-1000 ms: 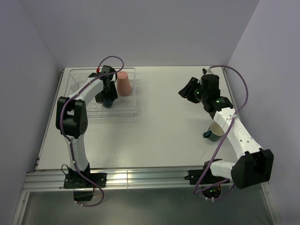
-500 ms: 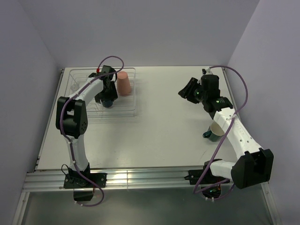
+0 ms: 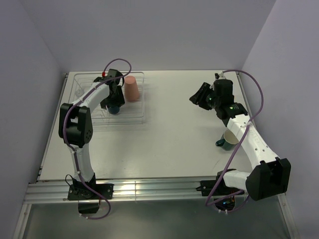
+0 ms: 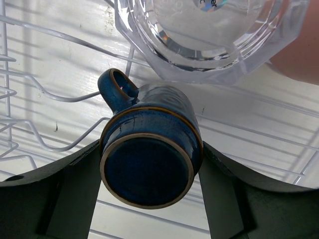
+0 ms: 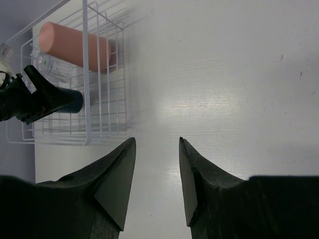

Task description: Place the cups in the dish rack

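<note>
While viewing from above, logged dish rack (image 3: 137,115) at 10 o'clock of tabletop (image 3: 174,144). Noted left tool (image 4: 147,194) clamped on navy mug (image 4: 154,124) inside rack, base toward wrist camera; glass tumbler (image 4: 209,45) just beside at 1 o'clock, pink tumbler (image 3: 131,88) racked too. Found right tool (image 5: 156,142) open above tabletop at 2 o'clock; teal mug (image 3: 229,139) at 4 o'clock.

We can find only one bit of print: a small round sticker (image 4: 209,3) on the base of a clear glass tumbler (image 4: 209,50) in the left wrist view. The top edge cuts it off, leaving a few letter fragments too partial to read. The other views show no writing.
</note>
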Available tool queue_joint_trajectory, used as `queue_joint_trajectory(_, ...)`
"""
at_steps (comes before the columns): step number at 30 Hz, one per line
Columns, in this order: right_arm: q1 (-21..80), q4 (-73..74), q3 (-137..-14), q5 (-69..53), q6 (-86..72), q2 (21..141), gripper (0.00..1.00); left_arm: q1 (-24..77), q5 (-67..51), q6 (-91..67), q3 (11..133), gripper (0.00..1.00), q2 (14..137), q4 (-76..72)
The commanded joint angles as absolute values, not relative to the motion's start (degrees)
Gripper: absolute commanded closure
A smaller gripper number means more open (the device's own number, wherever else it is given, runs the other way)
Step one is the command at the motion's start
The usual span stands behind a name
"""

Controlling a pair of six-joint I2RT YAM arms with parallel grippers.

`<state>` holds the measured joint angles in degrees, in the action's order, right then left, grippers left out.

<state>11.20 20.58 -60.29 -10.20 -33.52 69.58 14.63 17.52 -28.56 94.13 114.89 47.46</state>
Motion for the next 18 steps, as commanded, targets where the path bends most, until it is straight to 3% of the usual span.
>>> queue_joint_trajectory(1, 10.72, 18.46, -59.77, -10.29, -32.78, 69.35, 0.53, 14.41, 18.72, -28.04, 95.62, 0.23, 111.45, 47.46)
queue_joint_trajectory(18, 10.72, 19.42, -60.38, -9.93, -32.61, 69.17, 0.53, 14.41, 18.72, -27.6, 94.4, 0.21, 106.79, 47.46)
